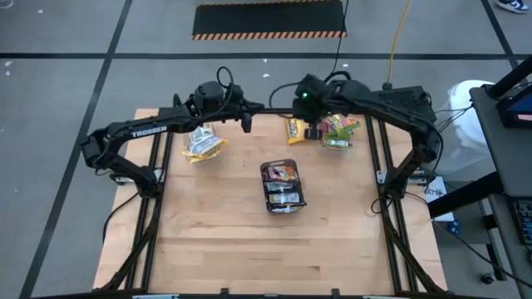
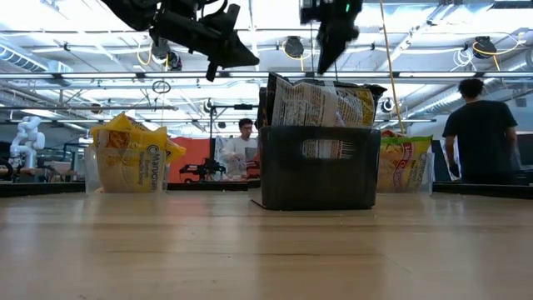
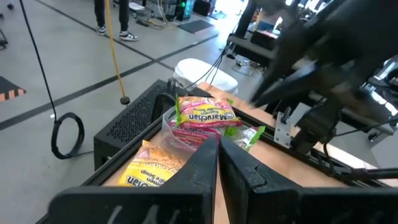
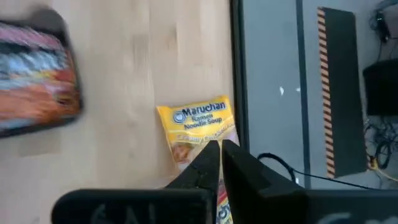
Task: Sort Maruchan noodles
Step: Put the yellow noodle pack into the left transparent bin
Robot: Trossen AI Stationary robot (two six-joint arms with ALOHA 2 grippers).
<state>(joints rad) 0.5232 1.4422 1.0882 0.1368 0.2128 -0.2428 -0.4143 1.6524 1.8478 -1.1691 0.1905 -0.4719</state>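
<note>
The sorting shows in the layout: yellow packets fill the clear tub [image 1: 203, 145] on the left, green-edged pink ones the tub [image 1: 339, 133] on the right, dark ones the grey tray [image 1: 283, 188] mid-table. One yellow packet [image 4: 198, 129], reading "Maruchan Ramen Noodle Soup", lies loose on the table by the far edge, probably awaiting the left tub. The right gripper [image 4: 220, 149] hovers above it, fingers together, holding nothing. The left gripper [image 3: 217, 148], likewise closed and empty, hangs between the tubs; "TROSSEN" marks its arm [image 1: 148, 131].
</note>
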